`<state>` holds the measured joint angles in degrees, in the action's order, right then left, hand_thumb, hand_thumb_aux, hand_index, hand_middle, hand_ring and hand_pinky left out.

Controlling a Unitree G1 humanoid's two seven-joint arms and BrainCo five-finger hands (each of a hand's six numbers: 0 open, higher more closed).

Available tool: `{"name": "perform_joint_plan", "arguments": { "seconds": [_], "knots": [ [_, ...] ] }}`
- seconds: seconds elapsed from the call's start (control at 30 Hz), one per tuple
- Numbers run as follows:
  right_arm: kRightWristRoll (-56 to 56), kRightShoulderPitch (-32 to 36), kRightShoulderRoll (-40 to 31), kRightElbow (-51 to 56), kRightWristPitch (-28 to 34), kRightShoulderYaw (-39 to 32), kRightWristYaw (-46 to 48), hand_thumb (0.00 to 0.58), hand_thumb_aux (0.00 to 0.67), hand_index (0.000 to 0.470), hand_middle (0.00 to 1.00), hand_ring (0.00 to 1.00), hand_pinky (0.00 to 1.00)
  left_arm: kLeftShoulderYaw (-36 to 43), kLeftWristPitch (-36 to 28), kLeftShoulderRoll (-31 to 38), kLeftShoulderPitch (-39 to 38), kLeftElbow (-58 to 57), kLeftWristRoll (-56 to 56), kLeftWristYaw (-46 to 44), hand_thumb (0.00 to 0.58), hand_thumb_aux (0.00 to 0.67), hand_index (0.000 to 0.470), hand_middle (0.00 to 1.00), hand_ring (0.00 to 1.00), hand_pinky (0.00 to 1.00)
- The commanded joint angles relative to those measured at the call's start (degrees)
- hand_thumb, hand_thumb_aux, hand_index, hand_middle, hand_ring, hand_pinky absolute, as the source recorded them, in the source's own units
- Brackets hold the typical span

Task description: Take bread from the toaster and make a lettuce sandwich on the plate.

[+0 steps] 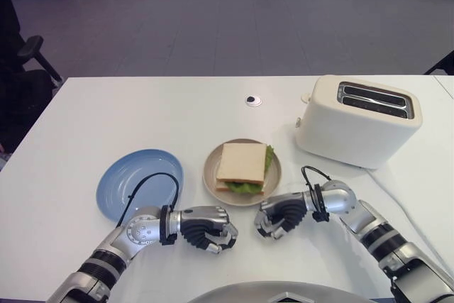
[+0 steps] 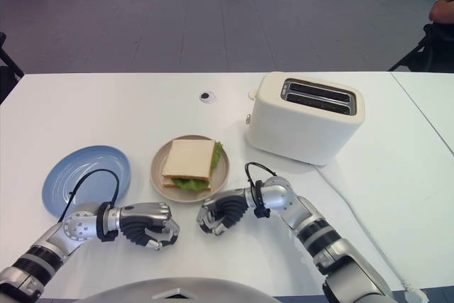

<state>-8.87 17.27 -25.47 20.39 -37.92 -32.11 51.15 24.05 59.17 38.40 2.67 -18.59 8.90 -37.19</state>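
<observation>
A sandwich [image 1: 242, 164] of two bread slices with green lettuce between them lies on a beige plate [image 1: 213, 179] in the middle of the table. Right of it stands a cream toaster [image 1: 358, 122], and no bread rises from its two slots. My left hand [image 1: 206, 227] moves low over the table just in front of the plate, fingers curled and holding nothing. Close beside it, my right hand [image 1: 280, 216] sits at the plate's front right, fingers also curled and empty.
An empty blue plate [image 1: 138, 182] lies left of the beige one. A small round grommet [image 1: 253, 100] sits in the tabletop behind the sandwich. The toaster's cord [image 2: 369, 214] runs toward the table's right front edge.
</observation>
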Motion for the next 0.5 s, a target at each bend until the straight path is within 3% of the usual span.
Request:
{"name": "perform_joint_plan", "arguments": {
  "seconds": [0.03, 0.07, 0.2, 0.23, 0.27, 0.37, 0.4, 0.43, 0.47, 0.5],
  "knots": [
    [-7.8, 3.1, 3.6, 8.1, 1.9, 2.0, -11.0, 0.58, 0.67, 0.47, 1.0, 1.0, 1.0, -7.2, -1.5, -5.3, 4.7, -2.8, 7.9, 11.0, 0.472, 0.381, 0.267, 1.0, 1.0, 1.0],
    [-9.1, 4.0, 4.5, 9.6, 2.1, 2.4, -14.0, 0.58, 0.67, 0.47, 1.0, 1.0, 1.0, -9.1, -2.0, -6.8, 6.1, -3.3, 10.0, 14.6, 0.443, 0.344, 0.241, 1.0, 1.0, 1.0],
    [-11.3, 6.2, 7.8, 14.2, 3.4, 4.8, -23.3, 0.58, 0.67, 0.47, 1.0, 1.0, 1.0, -14.4, -6.2, -11.1, 11.8, -5.8, 24.1, 33.6, 0.223, 0.145, 0.101, 0.97, 0.97, 0.97],
    [-10.4, 6.7, 8.5, 14.6, 3.2, 6.1, -25.1, 0.58, 0.67, 0.47, 1.0, 1.0, 1.0, -15.4, -6.1, -11.9, 12.5, -5.8, 24.9, 36.9, 0.096, 0.058, 0.041, 0.94, 0.94, 0.94],
    [-9.2, 7.0, 9.1, 14.7, 2.9, 7.4, -26.5, 0.58, 0.67, 0.47, 1.0, 1.0, 1.0, -16.2, -5.7, -12.6, 13.0, -5.6, 24.6, 39.3, 0.0, 0.0, 0.0, 0.78, 0.78, 0.78],
    [-6.8, 7.7, 10.1, 14.4, 0.3, 11.1, -30.1, 0.58, 0.67, 0.47, 0.98, 0.98, 0.98, -17.5, -3.1, -14.5, 13.5, -4.8, 18.8, 42.0, 0.0, 0.0, 0.0, 0.54, 0.54, 0.54],
    [-5.1, 7.7, 10.4, 13.5, -0.8, 12.5, -30.6, 0.58, 0.67, 0.47, 0.85, 0.85, 0.85, -17.2, -1.8, -14.9, 13.2, -4.0, 14.7, 41.3, 0.0, 0.0, 0.0, 0.47, 0.47, 0.47],
    [-2.1, 7.4, 10.7, 11.5, -1.8, 14.2, -30.6, 0.468, 0.376, 0.264, 0.4, 0.4, 0.4, -16.9, -0.7, -15.2, 12.7, -2.7, 9.7, 40.5, 0.0, 0.0, 0.0, 0.33, 0.33, 0.33],
    [2.2, 6.8, 11.1, 8.8, -2.5, 16.1, -29.8, 0.0, 0.0, 0.0, 0.03, 0.03, 0.03, -16.4, -0.1, -15.6, 12.3, -1.0, 4.0, 39.4, 0.0, 0.0, 0.0, 0.16, 0.16, 0.16],
    [5.4, 6.3, 11.2, 6.3, -3.1, 17.5, -29.4, 0.0, 0.0, 0.0, 0.0, 0.0, 0.0, -16.1, 0.4, -15.8, 12.0, 0.1, -0.5, 38.4, 0.0, 0.0, 0.0, 0.13, 0.13, 0.13]
  ]
}}
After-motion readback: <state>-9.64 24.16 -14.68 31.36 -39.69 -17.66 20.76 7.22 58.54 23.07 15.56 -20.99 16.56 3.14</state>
